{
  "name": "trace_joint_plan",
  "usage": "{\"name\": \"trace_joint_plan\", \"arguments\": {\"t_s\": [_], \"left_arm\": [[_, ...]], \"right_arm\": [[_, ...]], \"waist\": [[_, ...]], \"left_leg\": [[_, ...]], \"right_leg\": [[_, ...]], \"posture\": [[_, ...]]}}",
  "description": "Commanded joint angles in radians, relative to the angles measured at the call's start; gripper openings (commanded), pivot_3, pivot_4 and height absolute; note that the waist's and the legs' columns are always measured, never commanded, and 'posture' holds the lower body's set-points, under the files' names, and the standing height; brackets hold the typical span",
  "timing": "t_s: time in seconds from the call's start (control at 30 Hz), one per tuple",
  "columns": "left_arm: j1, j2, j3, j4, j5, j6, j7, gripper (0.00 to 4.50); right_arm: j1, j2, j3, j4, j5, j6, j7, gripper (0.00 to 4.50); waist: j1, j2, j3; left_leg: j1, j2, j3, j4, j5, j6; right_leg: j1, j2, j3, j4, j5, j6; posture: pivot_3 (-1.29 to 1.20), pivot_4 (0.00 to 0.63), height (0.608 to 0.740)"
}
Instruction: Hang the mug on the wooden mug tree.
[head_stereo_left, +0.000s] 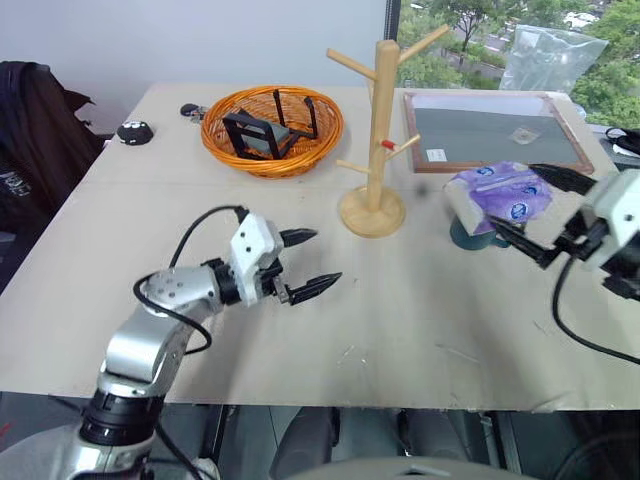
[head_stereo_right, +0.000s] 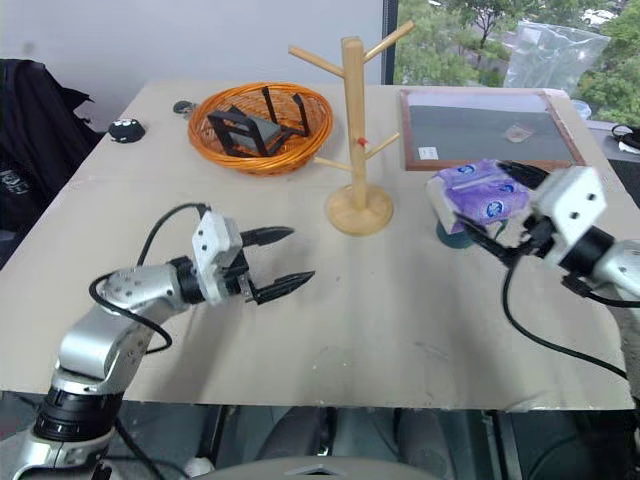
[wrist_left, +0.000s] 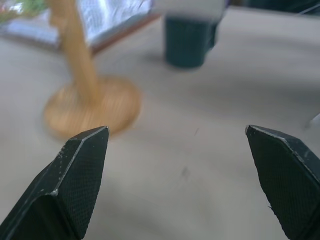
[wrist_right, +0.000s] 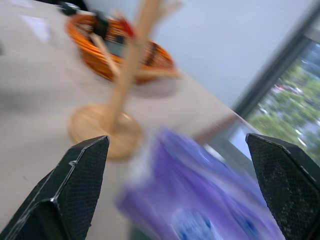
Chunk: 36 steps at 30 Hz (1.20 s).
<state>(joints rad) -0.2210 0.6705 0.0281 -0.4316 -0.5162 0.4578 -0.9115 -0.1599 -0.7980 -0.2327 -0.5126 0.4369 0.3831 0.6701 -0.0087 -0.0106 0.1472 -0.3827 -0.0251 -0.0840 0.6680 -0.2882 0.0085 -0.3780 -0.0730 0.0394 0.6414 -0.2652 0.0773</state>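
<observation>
Left gripper (head_stereo_left: 305, 260) hovers above the bench (head_stereo_left: 400, 320), jaws spread wide, holding nothing, to the left of the wooden mug tree (head_stereo_left: 377, 130) and nearer the robot. Right gripper (head_stereo_left: 535, 213) is also wide open and empty, one finger above and one below the purple tissue pack (head_stereo_left: 500, 192), on the tree's right. The mug (head_stereo_left: 470, 236) stands on the bench right of the tree's round base, directly under the tissue pack (mostly hidden; only its dark lower wall and handle are visible). Tree stands upright, pegs bare, one peg marked red. Orange wire basket (head_stereo_left: 272, 130) sits left of the tree; a wood-framed board (head_stereo_left: 490, 130) lies right of it.
</observation>
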Motion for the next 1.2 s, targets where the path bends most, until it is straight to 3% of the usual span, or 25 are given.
{"name": "trace_joint_plan", "arguments": {"t_s": [0.03,0.23,0.4,0.43,0.47,0.6,0.63,0.73,0.97,1.2], "left_arm": [[-0.062,0.024,-0.008,-0.058,-0.057,0.059,-0.023,4.5],[-0.134,0.028,-0.015,-0.101,-0.11,0.126,-0.024,4.5],[-0.163,0.013,-0.018,-0.117,-0.11,0.141,0.008,4.5],[-0.169,0.007,-0.022,-0.117,-0.104,0.141,0.019,4.5],[-0.172,0.004,-0.025,-0.117,-0.099,0.141,0.028,4.5],[-0.177,-0.001,-0.03,-0.113,-0.102,0.141,0.04,4.5],[-0.178,-0.001,-0.032,-0.11,-0.099,0.138,0.041,4.5],[-0.184,-0.008,-0.037,-0.1,-0.094,0.131,0.049,4.5],[-0.224,-0.073,-0.046,-0.069,-0.102,0.114,0.07,4.5],[-0.321,-0.18,-0.195,0.049,-0.044,0.046,-0.019,4.5]], "right_arm": [[-0.072,0.023,0.062,0.002,-0.066,0.044,-0.072,4.44],[-0.106,0.07,0.195,0.108,-0.268,0.014,-0.164,4.44],[-0.111,0.102,0.232,0.149,-0.341,-0.025,-0.181,4.44],[-0.112,0.106,0.236,0.148,-0.351,-0.04,-0.179,3.95],[-0.115,0.111,0.236,0.143,-0.355,-0.044,-0.177,3.84],[-0.131,0.12,0.229,0.146,-0.379,-0.048,-0.18,2.16],[-0.134,0.121,0.227,0.153,-0.383,-0.051,-0.18,1.51],[-0.138,0.128,0.219,0.162,-0.386,-0.059,-0.178,0.18],[-0.14,0.114,0.152,0.139,-0.388,-0.053,-0.186,0.08],[0.012,0.052,-0.123,0.01,-0.372,0.043,-0.19,0.08]], "waist": [[-0.003,-0.002,0.002],[-0.005,-0.002,0.002],[-0.005,-0.002,0.003],[-0.005,-0.002,0.003],[-0.005,-0.002,0.003],[-0.005,-0.002,0.003],[-0.005,-0.002,0.003],[-0.005,-0.002,0.003],[-0.002,-0.003,0.003],[0.009,-0.003,0.003]], "left_leg": [[0.0,0.0,0.001,0.0,0.0,0.0],[0.0,-0.001,0.0,0.0,0.0,0.0],[0.0,-0.001,0.001,0.0,0.0,-0.001],[0.0,-0.001,0.001,0.0,0.0,-0.001],[0.0,-0.001,0.001,0.0,0.0,-0.001],[0.0,-0.001,0.001,0.0,0.0,-0.001],[0.0,-0.001,0.001,0.0,0.0,-0.001],[0.0,-0.001,0.001,0.0,0.001,-0.001],[0.0,-0.001,0.001,0.0,0.001,-0.001],[-0.001,-0.003,0.0,0.0,0.001,-0.001]], "right_leg": [[0.0,0.0,0.001,0.0,0.0,0.0],[-0.001,0.001,0.0,0.001,0.0,0.0],[-0.002,0.001,0.001,0.001,0.0,0.0],[-0.002,0.001,0.001,0.001,0.0,0.0],[-0.002,0.001,0.001,0.001,0.0,0.0],[-0.002,0.001,0.001,0.001,0.0,0.0],[-0.002,0.001,0.001,0.001,0.0,0.0],[-0.002,0.001,0.001,0.001,0.0,0.0],[-0.002,0.001,0.001,0.001,0.0,0.0],[-0.002,0.001,0.001,0.001,0.0,0.0]], "posture": [[0.0,0.15,0.74],[0.0,0.15,0.74],[0.0,0.15,0.74],[0.0,0.15,0.74],[0.0,0.15,0.74],[0.0,0.15,0.74],[0.0,0.15,0.74],[0.0,0.15,0.74],[0.0,0.15,0.74],[0.0,0.15,0.74]]}}
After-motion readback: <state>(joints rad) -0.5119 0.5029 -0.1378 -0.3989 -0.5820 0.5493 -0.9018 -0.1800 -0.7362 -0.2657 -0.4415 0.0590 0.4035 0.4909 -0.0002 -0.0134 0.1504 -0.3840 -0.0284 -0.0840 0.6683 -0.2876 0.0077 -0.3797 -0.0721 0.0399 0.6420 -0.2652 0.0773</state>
